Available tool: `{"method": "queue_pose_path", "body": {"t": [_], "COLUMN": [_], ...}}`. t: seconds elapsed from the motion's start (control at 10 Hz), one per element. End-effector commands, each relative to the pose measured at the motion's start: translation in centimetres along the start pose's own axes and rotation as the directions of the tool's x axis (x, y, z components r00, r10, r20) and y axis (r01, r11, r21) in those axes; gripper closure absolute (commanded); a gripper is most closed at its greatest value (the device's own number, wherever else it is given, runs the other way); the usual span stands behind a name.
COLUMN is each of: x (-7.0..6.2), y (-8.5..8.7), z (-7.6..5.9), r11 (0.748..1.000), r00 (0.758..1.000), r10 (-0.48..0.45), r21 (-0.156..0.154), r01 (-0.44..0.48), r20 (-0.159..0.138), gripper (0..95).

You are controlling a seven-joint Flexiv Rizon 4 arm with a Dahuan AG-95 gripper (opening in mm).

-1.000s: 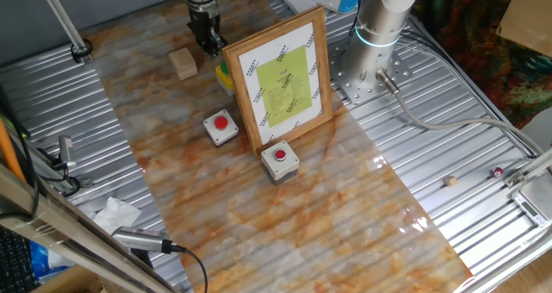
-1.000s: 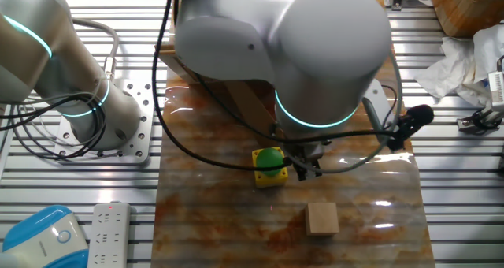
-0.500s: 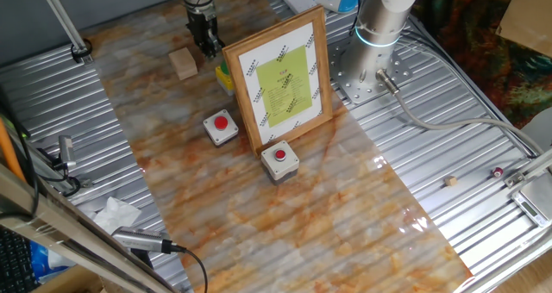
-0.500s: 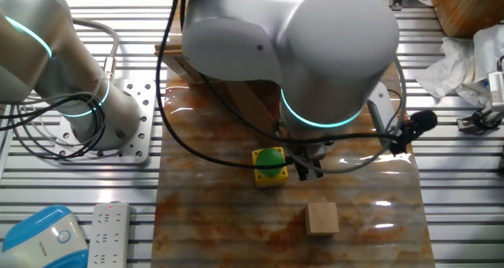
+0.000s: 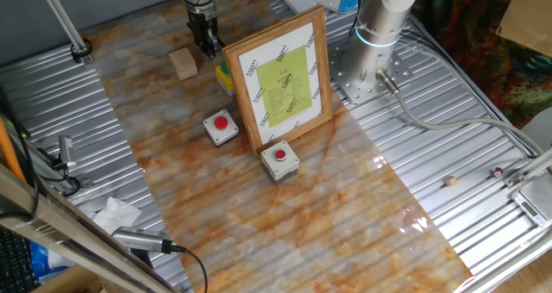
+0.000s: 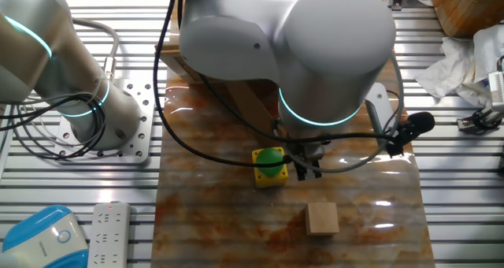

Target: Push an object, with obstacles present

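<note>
Since a second ago the gripper [image 5: 207, 45] has been holding still near the wooden cube [image 5: 182, 63], which lies untouched just beside it on the marbled surface [image 5: 259, 215]. The jaws look closed and empty. Contact is still to come, steered away from the framed picture [image 5: 282, 77].

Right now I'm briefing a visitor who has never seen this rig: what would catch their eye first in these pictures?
Probably the wood-framed picture with its yellow-green sheet, standing mid-table, with two grey boxes with red buttons in front of it. Next, the arm's bulky white joint fills the other fixed view, its gripper hanging low beside the small wooden cube at the table's far end. A yellow box with a green button sits just by the gripper.
</note>
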State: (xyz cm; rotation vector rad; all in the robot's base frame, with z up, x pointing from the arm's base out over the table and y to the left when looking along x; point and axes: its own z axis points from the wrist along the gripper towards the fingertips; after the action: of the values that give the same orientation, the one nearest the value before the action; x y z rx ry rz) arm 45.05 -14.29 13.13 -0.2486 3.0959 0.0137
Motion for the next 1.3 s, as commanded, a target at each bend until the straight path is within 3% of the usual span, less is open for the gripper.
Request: {"method": "queue_pose_path", "body": {"t": [0.1, 0.9, 1.3], "x": [0.05, 0.05, 0.05], "y": [0.01, 0.01, 0.01], "z": [-0.11, -0.11, -0.11], "r11": [1.000, 1.000, 0.999], "r00": [1.000, 0.998, 0.996], "r10": [0.003, -0.021, 0.011], "r21": [-0.003, 0.000, 0.031], "r01": [-0.003, 0.021, -0.009], "r20": [-0.006, -0.054, -0.086], "gripper": [95.0, 95.0, 95.0]}}
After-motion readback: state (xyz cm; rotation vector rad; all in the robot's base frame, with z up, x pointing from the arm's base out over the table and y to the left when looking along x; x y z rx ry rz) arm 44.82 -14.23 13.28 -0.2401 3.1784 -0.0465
